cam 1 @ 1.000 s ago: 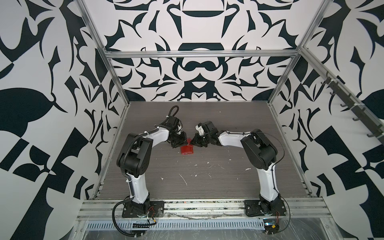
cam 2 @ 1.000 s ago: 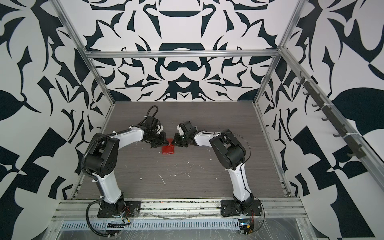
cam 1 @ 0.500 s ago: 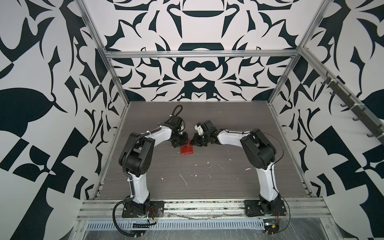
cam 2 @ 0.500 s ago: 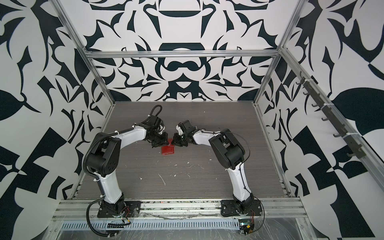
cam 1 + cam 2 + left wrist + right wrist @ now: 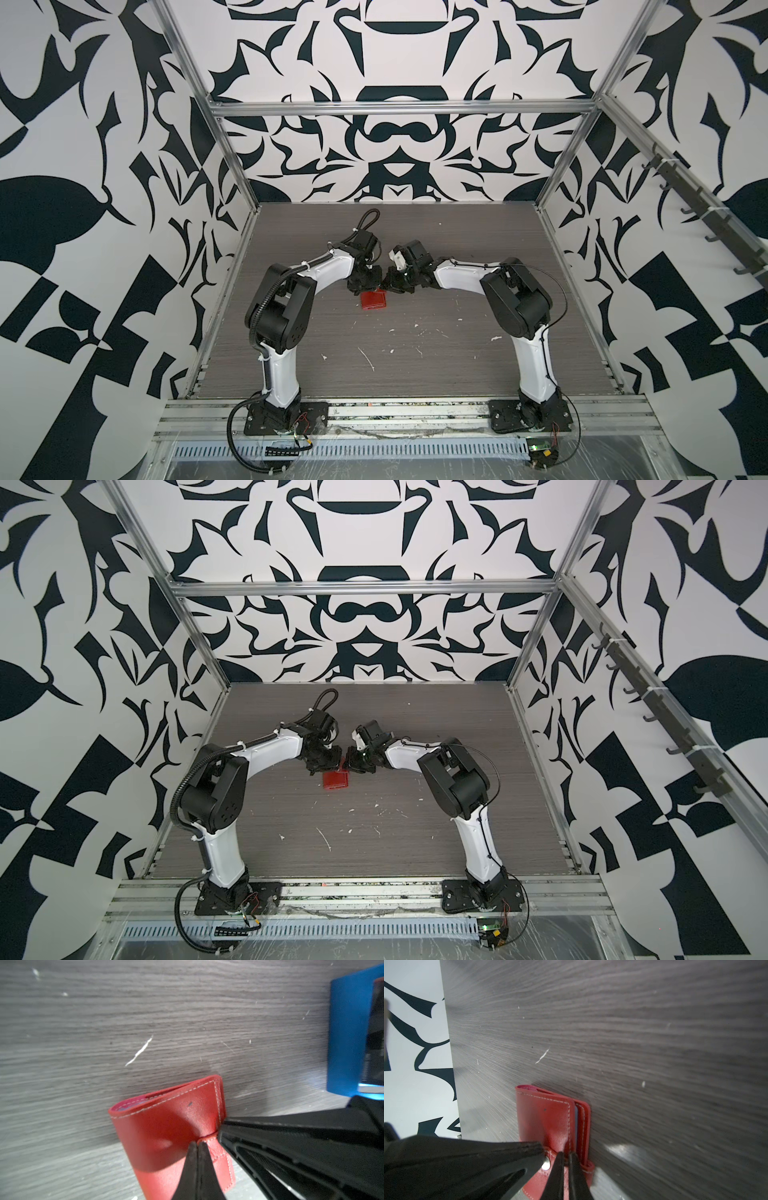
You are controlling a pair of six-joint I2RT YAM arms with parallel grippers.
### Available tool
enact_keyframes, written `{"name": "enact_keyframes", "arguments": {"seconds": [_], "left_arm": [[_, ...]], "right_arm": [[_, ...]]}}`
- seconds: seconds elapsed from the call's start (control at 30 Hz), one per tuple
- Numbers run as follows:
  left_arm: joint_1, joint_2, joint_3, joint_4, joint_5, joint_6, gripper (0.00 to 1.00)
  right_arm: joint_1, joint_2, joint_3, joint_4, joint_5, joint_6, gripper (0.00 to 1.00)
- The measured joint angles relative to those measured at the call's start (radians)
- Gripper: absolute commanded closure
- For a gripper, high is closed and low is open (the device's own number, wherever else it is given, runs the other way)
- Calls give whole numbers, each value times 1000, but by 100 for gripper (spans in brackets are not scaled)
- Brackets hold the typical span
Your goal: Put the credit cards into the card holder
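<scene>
The red card holder (image 5: pixel 374 300) (image 5: pixel 336 780) lies folded on the dark table, just in front of where both grippers meet. My left gripper (image 5: pixel 370 286) (image 5: pixel 197 1144) is shut, its tips pressed against the holder's snap strap (image 5: pixel 218 1157) beside the metal snap (image 5: pixel 545 1162). My right gripper (image 5: pixel 390 286) (image 5: pixel 566 1154) is shut on the stitched edge of the holder's top cover (image 5: pixel 546 1122). A pale blue credit card edge (image 5: pixel 576 1114) shows between the covers. A dark card (image 5: pixel 376 1039) stands in a blue rack.
The blue plastic rack (image 5: pixel 349 1032) stands close beside the holder, near the right gripper's finger (image 5: pixel 291 1147). White scuffs and specks (image 5: pixel 368 357) mark the table in front. The patterned side wall (image 5: pixel 415 1053) borders the table.
Both grippers stay at the card holder. The left arm has shifted slightly toward the middle; the holder has barely moved.
</scene>
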Motion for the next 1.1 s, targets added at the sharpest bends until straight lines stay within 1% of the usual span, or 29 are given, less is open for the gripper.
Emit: {"name": "enact_keyframes", "arguments": {"seconds": [0.57,0.7,0.87,1.1], "left_arm": [[-82,-6,-13,14,-203,7,100],[-99,-20,-47,51,-258,7,100],[-117,-43,-101,117,-297,5,100],[-143,-42,-122,157,-355,-3,100]], "right_arm": [[1,-6,-2,-11,26,-14,89],[-2,-21,-11,-30,49,-17,89],[-4,-62,-20,-40,58,-18,89],[-17,-117,-22,-43,64,-23,89]]}}
